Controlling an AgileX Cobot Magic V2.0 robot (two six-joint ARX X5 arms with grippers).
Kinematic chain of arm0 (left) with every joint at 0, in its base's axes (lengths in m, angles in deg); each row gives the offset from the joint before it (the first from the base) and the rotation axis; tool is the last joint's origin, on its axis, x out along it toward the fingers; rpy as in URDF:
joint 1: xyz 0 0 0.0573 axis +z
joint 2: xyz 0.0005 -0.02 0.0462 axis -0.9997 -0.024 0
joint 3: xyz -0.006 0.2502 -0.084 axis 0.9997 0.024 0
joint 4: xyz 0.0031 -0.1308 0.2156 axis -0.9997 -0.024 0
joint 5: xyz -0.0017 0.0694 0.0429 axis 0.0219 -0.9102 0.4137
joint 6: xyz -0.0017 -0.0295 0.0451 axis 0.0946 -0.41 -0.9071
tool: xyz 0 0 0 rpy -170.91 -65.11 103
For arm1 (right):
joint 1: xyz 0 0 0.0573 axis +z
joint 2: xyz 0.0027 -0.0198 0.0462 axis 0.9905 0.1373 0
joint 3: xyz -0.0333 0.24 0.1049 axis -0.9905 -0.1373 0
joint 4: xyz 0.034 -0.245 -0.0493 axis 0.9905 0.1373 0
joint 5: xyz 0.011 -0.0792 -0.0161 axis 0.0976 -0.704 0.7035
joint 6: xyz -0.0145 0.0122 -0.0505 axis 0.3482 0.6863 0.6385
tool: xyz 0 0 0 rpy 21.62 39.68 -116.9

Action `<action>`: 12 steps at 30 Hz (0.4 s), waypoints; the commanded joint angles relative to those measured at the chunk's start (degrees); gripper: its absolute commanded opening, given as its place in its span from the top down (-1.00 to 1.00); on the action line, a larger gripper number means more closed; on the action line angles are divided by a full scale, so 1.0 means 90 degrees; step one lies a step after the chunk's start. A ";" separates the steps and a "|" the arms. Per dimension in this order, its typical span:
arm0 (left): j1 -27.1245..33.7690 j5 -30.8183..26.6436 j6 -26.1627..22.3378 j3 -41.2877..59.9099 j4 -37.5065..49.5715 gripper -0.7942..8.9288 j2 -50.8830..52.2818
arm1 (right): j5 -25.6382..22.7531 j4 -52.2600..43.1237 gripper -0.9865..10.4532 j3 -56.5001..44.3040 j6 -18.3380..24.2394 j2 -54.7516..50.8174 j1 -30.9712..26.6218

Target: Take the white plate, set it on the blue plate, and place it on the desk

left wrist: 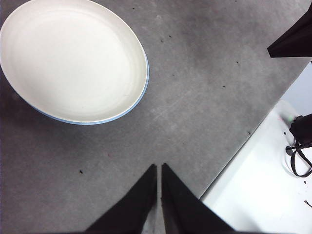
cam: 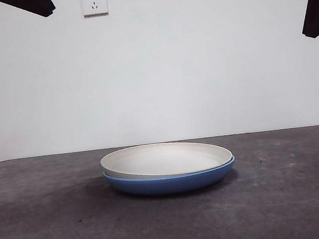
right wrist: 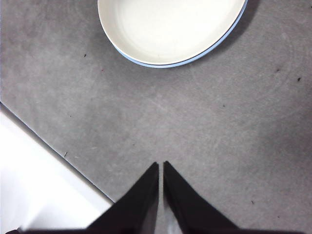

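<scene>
Front view: white plate (cam: 167,158) sits nested in the blue plate (cam: 170,181), slightly tilted, at the desk's (cam: 45,225) centre. Left gripper (left wrist: 159,165) and right gripper (right wrist: 161,163) hang above bare desk, well apart from the plates, jaws nearly together, holding nothing.

The white plate (cam: 169,157) looks matt and smooth, a cream surface without glare; faint concentric rings show inside it in the left wrist view (left wrist: 73,58). Nested under it, the blue plate (cam: 169,182) has a smooth, slightly glossy wall with a soft sheen along the rim. The desk (cam: 57,235) around the plates is dark grey, matt and mottled, with fine specks and pale scuffs (right wrist: 161,105). Both grippers' jaws look like plain matt black, left (left wrist: 158,183) and right (right wrist: 161,180)
</scene>
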 commanded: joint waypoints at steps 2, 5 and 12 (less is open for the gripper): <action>-0.0029 0.0034 -0.0051 -0.0041 0.0056 0.81 -0.0029 | 0.0007 -0.0058 0.81 0.0134 0.0070 0.0041 0.0036; -0.0027 0.0034 -0.0051 -0.0041 0.0058 0.81 0.0005 | 0.0007 -0.0058 0.81 0.0134 0.0070 0.0041 0.0036; 0.0444 -0.0801 -0.0566 0.0022 0.1515 0.81 0.0634 | 0.0007 -0.0058 0.81 0.0134 0.0070 0.0041 0.0036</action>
